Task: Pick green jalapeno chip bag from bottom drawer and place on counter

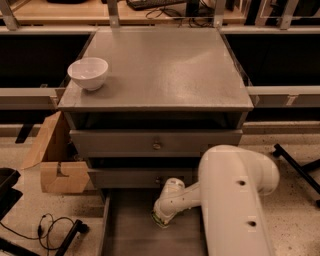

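The bottom drawer (125,235) is pulled open at the bottom of the view, its flat grey floor showing. My white arm reaches down into it, and my gripper (162,216) sits low over the drawer floor near the drawer's back. Only a sliver of the green jalapeno chip bag (158,221) shows under the gripper; the rest is hidden by the wrist. The counter (165,65) is the broad grey cabinet top above.
A white bowl (88,73) stands at the counter's left edge. Two closed drawer fronts with knobs (156,145) sit above the open drawer. A cardboard box (55,160) and black cables (50,227) lie on the floor to the left. A wooden desk (75,7) runs behind.
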`<control>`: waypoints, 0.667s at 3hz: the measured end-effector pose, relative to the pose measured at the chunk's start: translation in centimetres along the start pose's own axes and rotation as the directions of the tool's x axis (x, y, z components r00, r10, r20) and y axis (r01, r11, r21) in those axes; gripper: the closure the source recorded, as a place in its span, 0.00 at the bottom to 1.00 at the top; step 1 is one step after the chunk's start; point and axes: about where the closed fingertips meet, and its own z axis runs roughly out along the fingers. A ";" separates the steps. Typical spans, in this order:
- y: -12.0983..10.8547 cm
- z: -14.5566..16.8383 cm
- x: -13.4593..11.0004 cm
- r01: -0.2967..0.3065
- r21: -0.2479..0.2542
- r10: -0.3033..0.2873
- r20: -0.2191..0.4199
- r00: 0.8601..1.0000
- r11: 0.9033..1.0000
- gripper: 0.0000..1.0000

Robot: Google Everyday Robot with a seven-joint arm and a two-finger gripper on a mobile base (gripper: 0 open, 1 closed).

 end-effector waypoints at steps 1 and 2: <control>2.8 -10.5 -2.0 -0.024 0.015 0.024 0.002 1.000 1.000 1.00; 7.0 -17.8 -4.5 -0.037 -0.033 0.038 0.021 0.999 0.999 1.00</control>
